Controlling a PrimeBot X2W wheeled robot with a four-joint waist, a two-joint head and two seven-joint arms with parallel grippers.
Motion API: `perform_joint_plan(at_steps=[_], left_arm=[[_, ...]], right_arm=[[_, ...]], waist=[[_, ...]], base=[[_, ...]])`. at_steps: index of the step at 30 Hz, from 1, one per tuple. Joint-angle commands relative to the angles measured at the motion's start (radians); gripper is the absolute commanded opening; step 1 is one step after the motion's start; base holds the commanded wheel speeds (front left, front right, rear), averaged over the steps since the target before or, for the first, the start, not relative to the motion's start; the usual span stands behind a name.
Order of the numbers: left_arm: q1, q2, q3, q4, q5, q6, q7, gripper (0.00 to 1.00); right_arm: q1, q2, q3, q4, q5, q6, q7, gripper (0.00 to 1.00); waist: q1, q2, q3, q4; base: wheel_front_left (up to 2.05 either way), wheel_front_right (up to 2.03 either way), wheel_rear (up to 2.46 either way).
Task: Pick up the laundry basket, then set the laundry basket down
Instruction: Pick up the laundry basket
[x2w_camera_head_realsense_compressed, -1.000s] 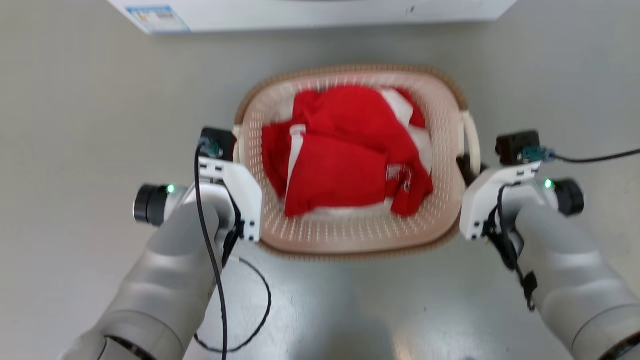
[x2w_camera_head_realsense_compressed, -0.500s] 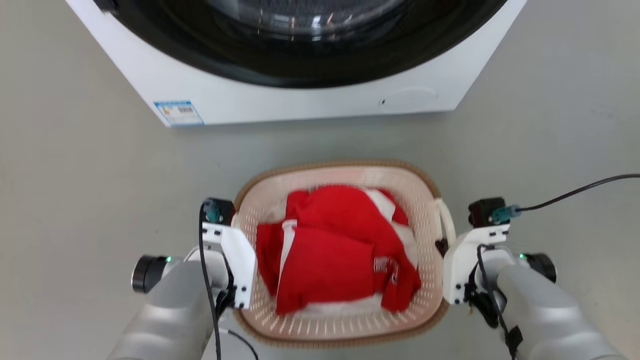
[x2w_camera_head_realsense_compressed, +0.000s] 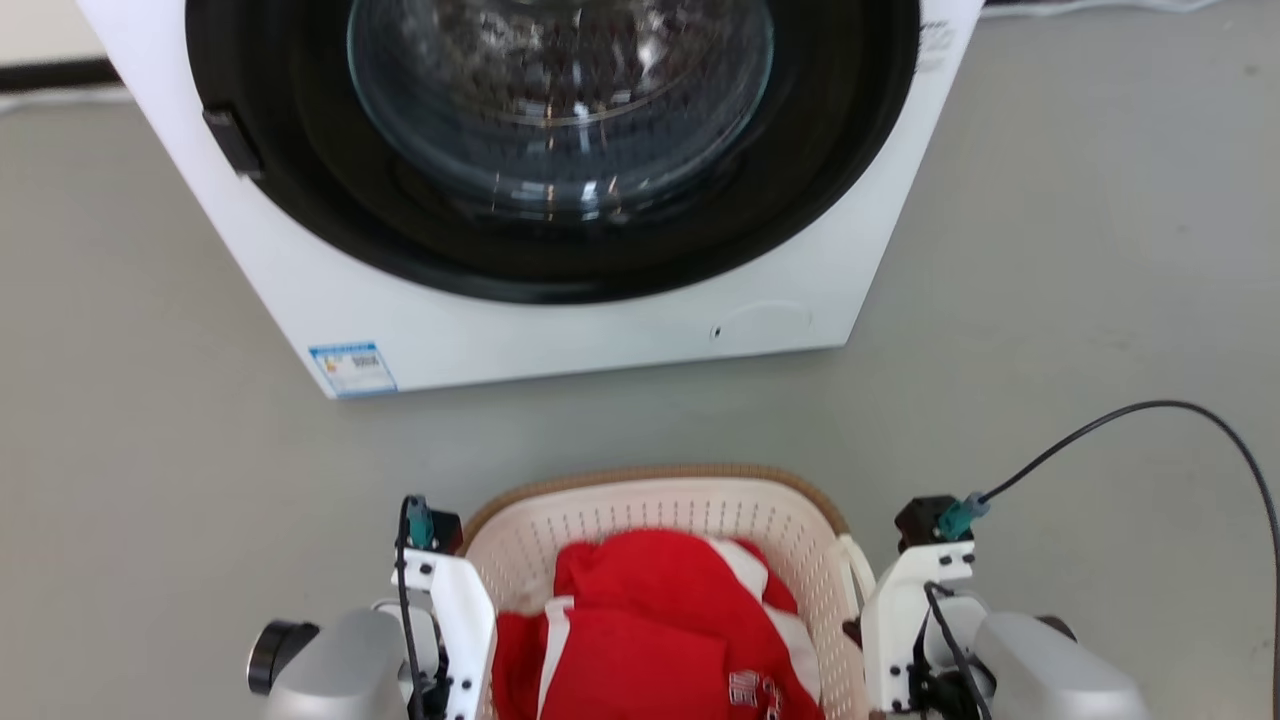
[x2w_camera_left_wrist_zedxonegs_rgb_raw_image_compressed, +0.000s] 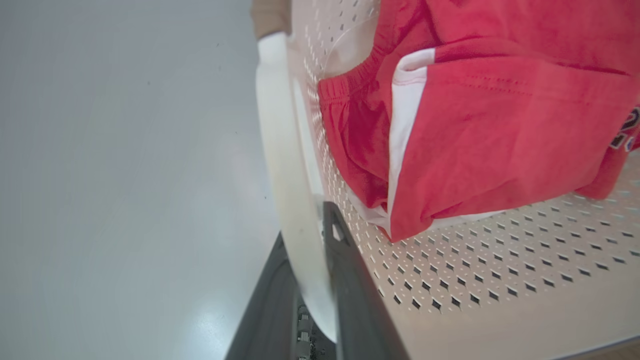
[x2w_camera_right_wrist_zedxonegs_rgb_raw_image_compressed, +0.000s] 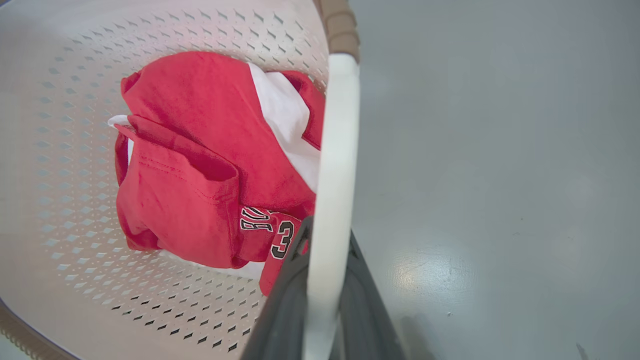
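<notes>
white washing machine (x2w_camera_head_realsense_compressed: 560, 335), red garment (x2w_camera_head_realsense_compressed: 650, 640), grey floor (x2w_camera_head_realsense_compressed: 1060, 250)

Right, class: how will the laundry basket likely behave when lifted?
Probably light: the laundry basket is perforated plastic holding little clothing. Likely stiff: its rim shows no sag. Might tilt if left gripper and right gripper rise unevenly on thin handles.

The laundry basket (x2w_camera_head_realsense_compressed: 650, 515) is smooth, perforated cream plastic with a faint sheen. Its rim (x2w_camera_head_realsense_compressed: 640, 471) is brown with a woven-look texture, and its side handle (x2w_camera_right_wrist_zedxonegs_rgb_raw_image_compressed: 332, 165) is plain glossy white. The clothes (x2w_camera_head_realsense_compressed: 650, 610) are soft, matt red and white cloth. The washing machine (x2w_camera_head_realsense_compressed: 560, 340) has a glossy white casing, probably painted metal, and a glass door (x2w_camera_head_realsense_compressed: 560, 100). The floor (x2w_camera_head_realsense_compressed: 1050, 250) is smooth grey and slightly reflective.
</notes>
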Motion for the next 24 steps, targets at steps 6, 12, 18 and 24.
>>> perform_joint_plan(at_steps=[6,12,18,24], left_arm=[[0.043,0.023,-0.002,-0.008,-0.012,-0.026,0.052,0.00],[0.063,0.022,-0.007,-0.008,-0.021,-0.034,0.080,0.00],[0.050,0.019,-0.010,-0.008,-0.031,-0.040,0.112,0.00],[0.032,0.016,-0.015,-0.008,-0.040,-0.044,0.160,0.00]], right_arm=[[0.037,0.005,0.056,-0.023,0.043,0.007,0.038,0.00],[0.038,-0.003,0.081,-0.021,0.070,0.007,0.070,0.00],[0.001,-0.016,0.100,-0.016,0.096,0.007,0.105,0.00],[-0.030,-0.023,0.126,-0.012,0.111,0.007,0.144,0.00]], waist=[[0.0000,-0.0001,-0.131,-0.042],[0.0000,-0.0001,-0.171,-0.053],[0.0000,-0.0001,-0.191,-0.059],[0.0000,-0.0001,-0.202,-0.066]], base=[[0.00,0.00,0.00],[0.00,0.00,0.00],[0.00,0.00,0.00],[0.00,0.00,0.00]])
